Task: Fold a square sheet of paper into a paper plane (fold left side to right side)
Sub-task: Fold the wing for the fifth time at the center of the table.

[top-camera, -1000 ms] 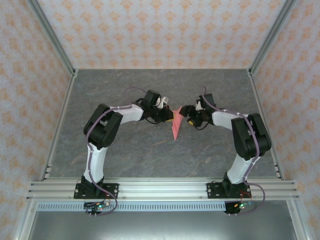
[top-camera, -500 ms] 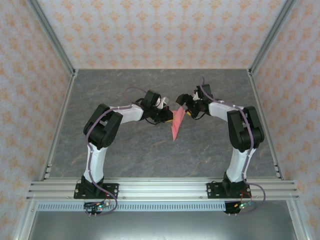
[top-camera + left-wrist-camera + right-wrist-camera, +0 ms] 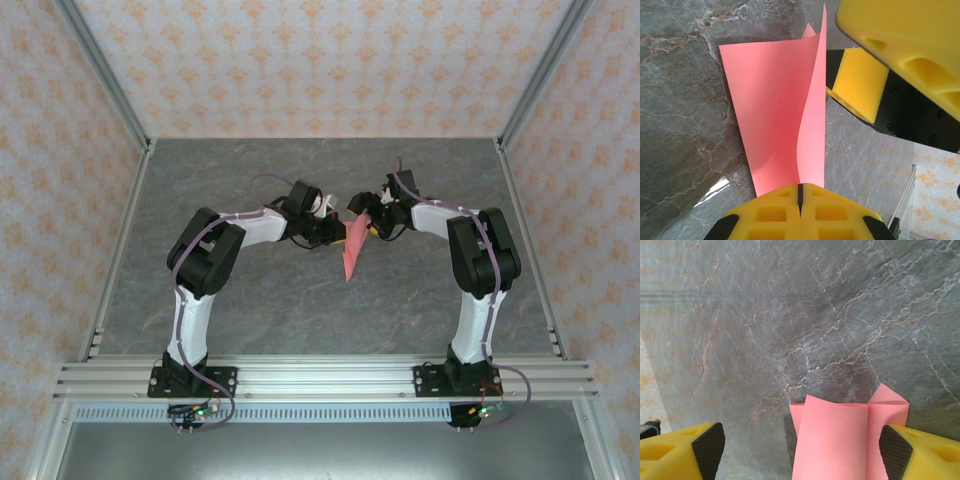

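Paper plane (image 3: 775, 100), thin pink folded wedge, pinched in left hand (image 3: 800, 192), right hand (image 3: 801, 447) spread wide.

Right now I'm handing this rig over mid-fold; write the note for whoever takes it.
Left gripper: shut on an edge of the pink paper.
Right gripper: open, straddling the paper, not gripping.
Paper: held between the two arms over the middle of the table.
Done: folded into a narrow tapered shape, in layers.
Left: the layers gape apart; probably close the right gripper and press the crease flat.
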You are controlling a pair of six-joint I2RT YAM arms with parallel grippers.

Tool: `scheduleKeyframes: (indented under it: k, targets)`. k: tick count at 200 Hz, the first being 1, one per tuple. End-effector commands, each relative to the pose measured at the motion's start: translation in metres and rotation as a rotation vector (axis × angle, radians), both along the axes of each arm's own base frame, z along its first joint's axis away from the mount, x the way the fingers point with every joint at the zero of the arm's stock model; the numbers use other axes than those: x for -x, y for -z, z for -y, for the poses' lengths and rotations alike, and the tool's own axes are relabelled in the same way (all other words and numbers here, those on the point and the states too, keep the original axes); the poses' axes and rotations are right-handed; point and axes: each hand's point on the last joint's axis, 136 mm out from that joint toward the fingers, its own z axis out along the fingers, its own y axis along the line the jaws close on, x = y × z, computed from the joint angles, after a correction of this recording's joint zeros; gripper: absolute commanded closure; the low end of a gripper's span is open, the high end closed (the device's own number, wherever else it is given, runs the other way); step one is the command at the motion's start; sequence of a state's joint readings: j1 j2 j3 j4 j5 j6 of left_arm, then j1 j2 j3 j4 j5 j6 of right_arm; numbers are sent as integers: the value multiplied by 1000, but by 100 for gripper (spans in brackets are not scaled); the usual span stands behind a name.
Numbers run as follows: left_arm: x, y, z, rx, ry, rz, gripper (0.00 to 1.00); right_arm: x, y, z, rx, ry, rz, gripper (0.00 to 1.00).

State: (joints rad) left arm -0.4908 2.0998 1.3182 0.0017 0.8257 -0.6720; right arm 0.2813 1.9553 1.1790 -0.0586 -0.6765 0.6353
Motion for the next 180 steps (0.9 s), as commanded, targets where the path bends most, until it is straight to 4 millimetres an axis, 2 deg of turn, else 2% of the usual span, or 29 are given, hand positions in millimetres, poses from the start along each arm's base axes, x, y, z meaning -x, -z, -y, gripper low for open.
scheduleKeyframes:
  k: [1, 61, 180]
  targets:
    - [-7, -1, 2, -27, 10, 31, 100, 4, 13, 1, 46, 3, -40, 16]
    - [-11, 5, 2, -59, 31, 36, 100, 11, 26, 1, 69, -21, -75, 16]
    - [-13, 20, 4, -75, 50, 22, 100, 15, 27, -4, 74, -51, -83, 16]
